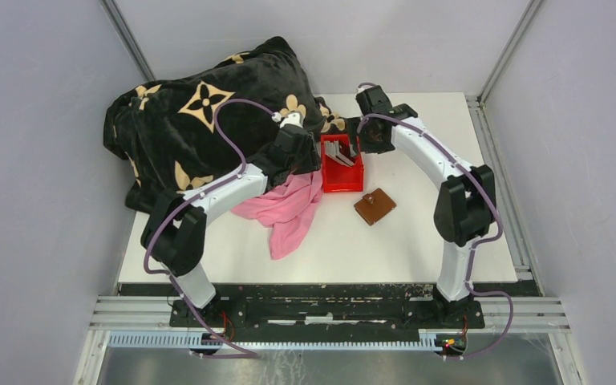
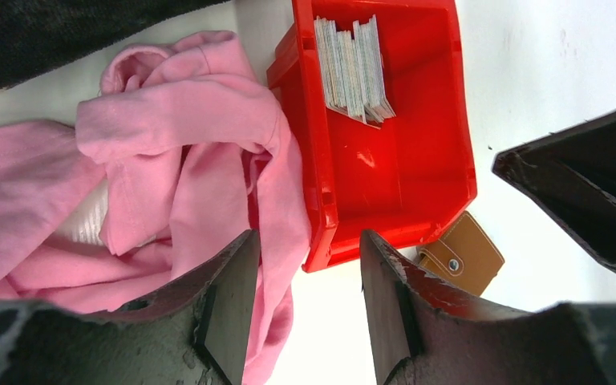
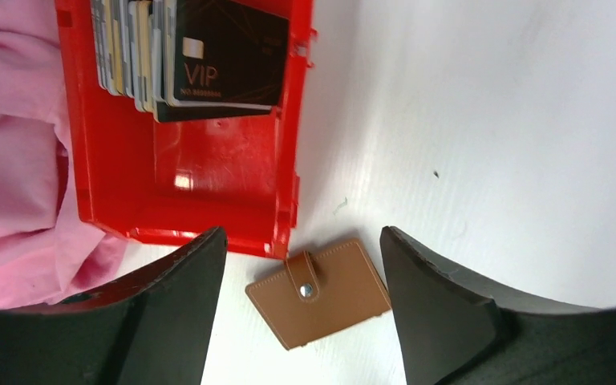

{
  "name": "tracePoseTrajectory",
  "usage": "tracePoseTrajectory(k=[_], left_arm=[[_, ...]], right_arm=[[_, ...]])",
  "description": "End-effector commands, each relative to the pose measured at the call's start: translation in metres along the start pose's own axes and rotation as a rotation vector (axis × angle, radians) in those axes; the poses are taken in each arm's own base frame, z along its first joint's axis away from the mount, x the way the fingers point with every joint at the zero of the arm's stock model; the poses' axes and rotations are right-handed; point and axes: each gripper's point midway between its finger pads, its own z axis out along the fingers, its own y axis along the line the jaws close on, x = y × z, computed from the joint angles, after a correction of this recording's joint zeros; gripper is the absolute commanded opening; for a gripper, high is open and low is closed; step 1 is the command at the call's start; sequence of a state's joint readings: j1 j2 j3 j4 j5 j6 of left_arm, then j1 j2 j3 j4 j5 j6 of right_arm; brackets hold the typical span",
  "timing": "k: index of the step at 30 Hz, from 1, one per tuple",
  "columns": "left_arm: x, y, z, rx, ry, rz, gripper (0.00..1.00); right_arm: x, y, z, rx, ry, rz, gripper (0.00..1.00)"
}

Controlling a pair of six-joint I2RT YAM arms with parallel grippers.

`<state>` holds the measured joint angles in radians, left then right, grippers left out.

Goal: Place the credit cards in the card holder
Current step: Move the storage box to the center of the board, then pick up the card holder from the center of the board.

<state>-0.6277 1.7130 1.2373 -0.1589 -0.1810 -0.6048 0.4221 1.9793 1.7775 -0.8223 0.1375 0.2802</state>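
Several credit cards (image 1: 338,150) stand on edge in a stack inside a red plastic bin (image 1: 342,178). They also show in the left wrist view (image 2: 357,68) and the right wrist view (image 3: 184,56), where the front one is black and reads VIP. The brown card holder (image 1: 374,206) lies shut, its tab snapped, on the white table by the bin's near right corner, seen too from both wrists (image 2: 464,257) (image 3: 318,291). My left gripper (image 1: 309,154) (image 2: 306,241) is open and empty at the bin's left side. My right gripper (image 1: 362,140) (image 3: 303,237) is open and empty above the bin's right side.
A pink cloth (image 1: 289,208) (image 2: 168,160) lies against the bin's left wall. A black patterned blanket (image 1: 200,112) is heaped at the back left. The red bin (image 2: 393,176) (image 3: 208,184) stands mid-table. The right gripper's finger (image 2: 585,192) shows in the left wrist view.
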Motion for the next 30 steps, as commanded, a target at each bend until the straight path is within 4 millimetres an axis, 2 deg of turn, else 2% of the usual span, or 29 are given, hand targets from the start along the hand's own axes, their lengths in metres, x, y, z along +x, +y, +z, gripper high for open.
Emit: tracePoseTrajectory(k=[1, 10, 15, 17, 22, 25, 30], left_arm=[[-0.023, -0.014, -0.028, 0.062, -0.068, 0.008, 0.57], [0.016, -0.035, -0.049, 0.192, -0.002, 0.03, 0.57], [0.042, -0.045, -0.057, 0.223, 0.04, 0.049, 0.56], [0.051, -0.045, -0.058, 0.23, 0.058, 0.043, 0.56], [0.067, -0.043, -0.059, 0.234, 0.086, 0.046, 0.56], [0.073, -0.037, -0.063, 0.232, 0.091, 0.041, 0.56], [0.085, -0.027, -0.071, 0.234, 0.107, 0.041, 0.56]], right_arm=[[-0.004, -0.009, -0.038, 0.056, -0.085, 0.074, 0.77], [0.068, -0.005, -0.066, 0.195, -0.075, 0.135, 0.77], [0.11, 0.001, -0.068, 0.229, -0.032, 0.186, 0.77], [0.121, 0.005, -0.067, 0.249, -0.026, 0.186, 0.77], [0.134, 0.019, -0.055, 0.297, -0.002, 0.176, 0.79], [0.134, 0.028, -0.044, 0.327, 0.011, 0.16, 0.8], [0.13, 0.031, -0.027, 0.396, 0.022, 0.151, 0.81]])
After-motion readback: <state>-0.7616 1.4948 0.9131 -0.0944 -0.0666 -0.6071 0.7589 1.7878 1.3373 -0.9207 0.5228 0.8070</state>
